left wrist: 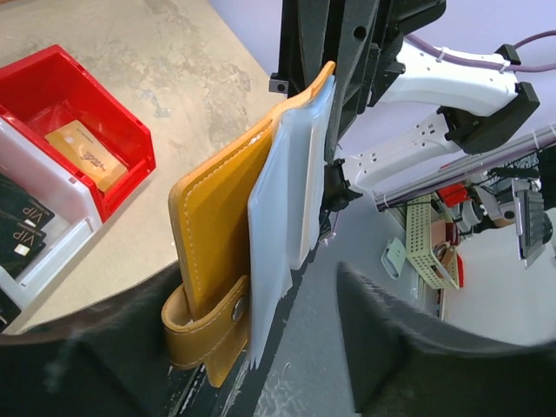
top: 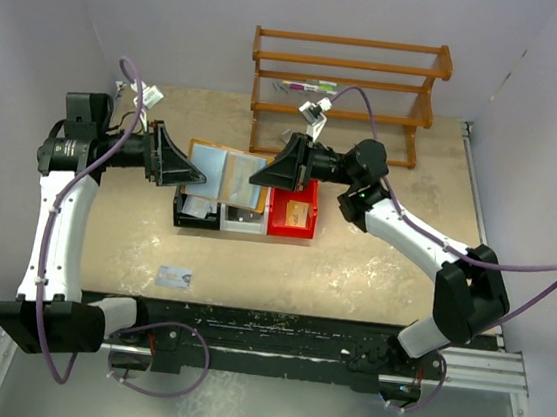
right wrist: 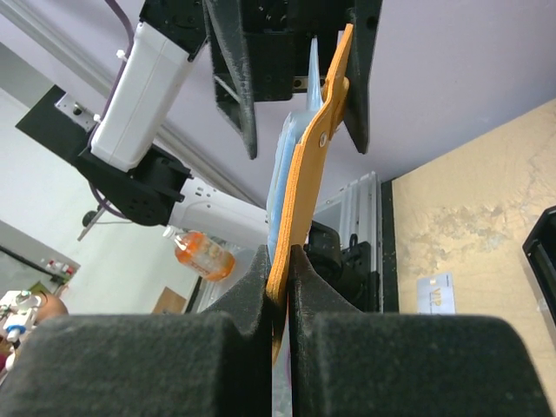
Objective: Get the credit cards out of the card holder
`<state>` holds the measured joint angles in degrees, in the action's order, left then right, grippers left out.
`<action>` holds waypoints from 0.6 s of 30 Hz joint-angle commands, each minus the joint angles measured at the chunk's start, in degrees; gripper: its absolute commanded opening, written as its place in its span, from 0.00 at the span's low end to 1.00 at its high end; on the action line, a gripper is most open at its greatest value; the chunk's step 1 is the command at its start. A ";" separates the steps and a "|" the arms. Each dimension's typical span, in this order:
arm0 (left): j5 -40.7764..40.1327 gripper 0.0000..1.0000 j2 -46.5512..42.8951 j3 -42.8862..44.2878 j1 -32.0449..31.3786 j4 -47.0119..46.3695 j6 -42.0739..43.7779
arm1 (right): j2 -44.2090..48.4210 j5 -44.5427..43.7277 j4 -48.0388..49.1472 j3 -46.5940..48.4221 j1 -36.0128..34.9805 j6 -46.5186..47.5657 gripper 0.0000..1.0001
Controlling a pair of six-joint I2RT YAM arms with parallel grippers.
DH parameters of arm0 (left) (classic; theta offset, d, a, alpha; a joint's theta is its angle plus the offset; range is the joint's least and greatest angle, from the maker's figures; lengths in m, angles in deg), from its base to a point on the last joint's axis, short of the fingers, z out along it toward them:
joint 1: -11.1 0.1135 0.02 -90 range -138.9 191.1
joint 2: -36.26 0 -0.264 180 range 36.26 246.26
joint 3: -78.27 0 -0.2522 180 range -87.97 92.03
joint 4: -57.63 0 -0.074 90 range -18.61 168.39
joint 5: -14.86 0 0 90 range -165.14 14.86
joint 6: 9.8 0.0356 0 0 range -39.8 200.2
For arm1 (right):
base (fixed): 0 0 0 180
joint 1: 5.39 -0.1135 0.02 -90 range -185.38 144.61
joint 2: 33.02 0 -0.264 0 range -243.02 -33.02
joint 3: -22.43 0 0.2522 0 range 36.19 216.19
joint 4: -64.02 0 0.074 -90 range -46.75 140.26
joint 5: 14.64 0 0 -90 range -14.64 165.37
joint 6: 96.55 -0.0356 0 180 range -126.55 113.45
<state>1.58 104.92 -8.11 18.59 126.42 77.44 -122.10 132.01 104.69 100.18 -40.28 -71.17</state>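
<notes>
Credit card (top: pixel 174 276): flat on bench (top: pixel 371 279), near the arm bases.
Bins (top: pixel 242 222): row at mid-bench.
Card holder (top: pixel 227 175): open, in the air over the bins, between both hands.
Right hand (right wrist: pixel 280 261): pinched tight on its orange edge.
Left hand (left wrist: pixel 261 295): fingers spread wide, either side of the opposite end.
Wooden rack (top: pixel 348 86): far edge.

The card holder (top: pixel 227 175) hanging between left gripper (top: pixel 200 176) and right gripper (top: pixel 256 178) above a row of bins (top: pixel 243 227), a card (top: pixel 297 213) lying in the rightmost bin (top: pixel 291 235), a loose card (top: pixel 174 276) lying near-left on the table (top: pixel 371 279), rack (top: pixel 345 63) standing behind.
</notes>
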 commanded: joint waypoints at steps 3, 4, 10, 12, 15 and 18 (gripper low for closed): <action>2.56 0.46 -1.97 -1.22 0.16 -3.71 -2.14 | 2.02 0.58 5.53 2.65 -0.26 -1.78 0.00; 2.33 0.38 -2.19 -1.47 0.12 -4.24 -2.77 | 1.92 0.50 6.30 2.49 -0.26 -2.47 0.00; 0.01 0.11 -2.81 -2.01 0.16 -6.95 -6.09 | 1.53 0.41 7.94 2.05 -0.27 -4.03 0.01; -1.07 0.05 -2.64 -1.94 0.12 -6.96 -6.88 | 1.67 0.81 8.03 1.84 -0.33 -4.02 0.03; 0.02 0.00 -2.01 -1.98 0.14 -7.22 -8.45 | 1.71 2.89 8.94 1.56 -0.26 -3.87 0.08; 2.33 0.00 -1.47 -1.96 0.25 -8.32 -10.80 | 1.24 5.93 15.18 0.03 -0.22 -7.68 0.15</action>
<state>1.65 103.11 -10.08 18.59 121.61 70.29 -122.12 132.71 109.15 100.20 -40.32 -75.02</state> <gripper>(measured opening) 0.146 0.116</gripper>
